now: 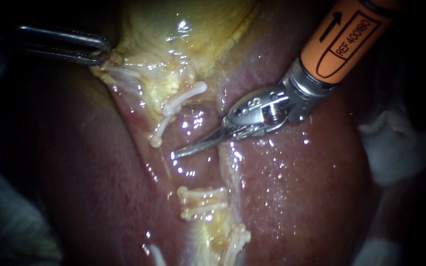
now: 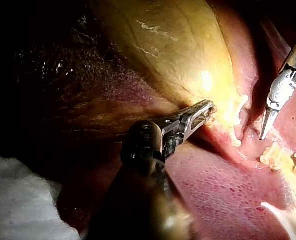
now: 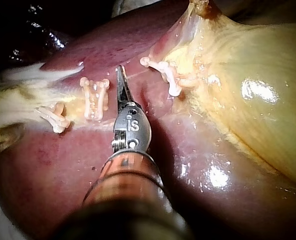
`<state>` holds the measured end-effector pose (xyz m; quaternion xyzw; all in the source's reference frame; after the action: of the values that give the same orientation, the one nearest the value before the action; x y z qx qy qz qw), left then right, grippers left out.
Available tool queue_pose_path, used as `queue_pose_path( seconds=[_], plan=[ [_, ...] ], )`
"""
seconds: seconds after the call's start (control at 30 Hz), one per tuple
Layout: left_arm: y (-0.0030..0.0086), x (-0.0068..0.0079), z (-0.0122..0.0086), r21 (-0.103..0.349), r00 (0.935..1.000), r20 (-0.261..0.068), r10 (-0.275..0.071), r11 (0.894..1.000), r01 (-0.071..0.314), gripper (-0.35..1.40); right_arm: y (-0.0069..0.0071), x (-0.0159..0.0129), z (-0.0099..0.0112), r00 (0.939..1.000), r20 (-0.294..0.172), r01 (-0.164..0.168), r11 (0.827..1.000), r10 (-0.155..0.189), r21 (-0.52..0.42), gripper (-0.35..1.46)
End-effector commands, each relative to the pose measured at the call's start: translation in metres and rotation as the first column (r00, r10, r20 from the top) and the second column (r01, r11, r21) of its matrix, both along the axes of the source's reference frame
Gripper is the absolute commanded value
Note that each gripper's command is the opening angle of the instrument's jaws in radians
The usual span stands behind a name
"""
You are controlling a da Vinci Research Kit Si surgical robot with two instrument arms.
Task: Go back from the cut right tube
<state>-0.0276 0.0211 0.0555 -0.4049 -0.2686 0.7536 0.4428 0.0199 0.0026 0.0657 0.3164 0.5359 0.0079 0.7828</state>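
Plainly, what we are leaving is soft and wet. The cut tube, a thin pale-yellow strand, lies parted on the glistening dark-red liver. Small white plastic clips pinch its ends, one pair near the gallbladder's neck and another lower down. We judge it limp, slippery and easily torn, and a knock could shift a clip. It needs no holding for this step. If it ever did, we would take the fatty tissue beside a clip rather than the bare end. Our orange-shafted right instrument has its slim steel blades lying together with nothing between them. The tip sits in the gap between the two clip pairs, close over the liver, though we cannot tell whether it touches. Our slender steel left instrument has its jaws closed on the pale edge of the smooth yellow gallbladder, which looks drawn taut. No dish or tray shows. The gallbladder is the only sac, and its contents are hidden. We judge its wall thin, so the sharp tip should back out well clear of it.
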Motion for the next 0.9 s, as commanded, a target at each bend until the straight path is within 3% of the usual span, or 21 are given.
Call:
queue_pose_path(
  seconds=[0.03, 0.13, 0.2, 0.27, 0.37, 0.53, 0.67, 0.73, 0.9],
  plan=[
    [0.0, 0.0, 0.0, 0.0, 1.0, 0.0, 0.0, 1.0, 0.0, -0.35, 0.0, 0.0, 0.0, 1.0, 0.0, 0.001, 1.0, -0.001, 0.0, -0.35],
    [0.0, 0.0, 0.0, 0.0, 1.0, 0.0, 0.0, 1.0, 0.0, -0.35, -0.0001, 0.0001, 0.0, 0.9999, -0.007, 0.008, 1.0, -0.008, -0.009, -0.35],
    [0.0, 0.0, 0.0, 0.0, 1.0, 0.0, 0.0, 1.0, 0.0, -0.35, -0.0001, 0.0001, 0.0001, 0.9999, 0.001, -0.012, 1.0, 0.012, -0.02, 0.29],
    [0.0, 0.0, 0.0, 0.0, 1.0, 0.0, 0.0, 1.0, 0.0, -0.35, -0.0002, 0.0001, 0.0001, 0.9995, 0.008, -0.03, 0.999, 0.031, -0.029, 0.79],
    [0.0, 0.0, 0.0, 0.0, 1.0, 0.0, 0.0, 1.0, 0.0, -0.35, -0.0003, 0.0002, 0.0, 0.9993, 0.011, -0.036, 0.999, 0.036, -0.032, 1.09],
    [0.0, 0.0, 0.0, 0.0, 1.0, 0.0, 0.0, 1.0, 0.0, -0.35, -0.0004, 0.0003, 0.0, 0.9991, 0.013, -0.041, 0.999, 0.042, -0.035, 1.23],
    [0.0, 0.0, 0.0, 0.0, 1.0, 0.0, 0.0, 1.0, 0.0, -0.35, -0.001, -0.0006, -0.0005, 0.9955, 0.015, -0.091, 0.99, 0.094, -0.109, 1.33],
    [0.0, 0.0, 0.0001, 0.0, 1.0, 0.0, 0.0, 1.0, 0.0, -0.35, -0.0015, -0.0015, -0.0009, 0.9857, 0.03, -0.158, 0.971, 0.166, -0.182, 1.36],
    [0.0, 0.0, 0.0003, -0.002, 1.0, 0.0, 0.0, 1.0, 0.0, -0.35, -0.0027, -0.0047, -0.0022, 0.9659, 0.052, -0.229, 0.932, 0.254, -0.282, 1.41]
  ],
)
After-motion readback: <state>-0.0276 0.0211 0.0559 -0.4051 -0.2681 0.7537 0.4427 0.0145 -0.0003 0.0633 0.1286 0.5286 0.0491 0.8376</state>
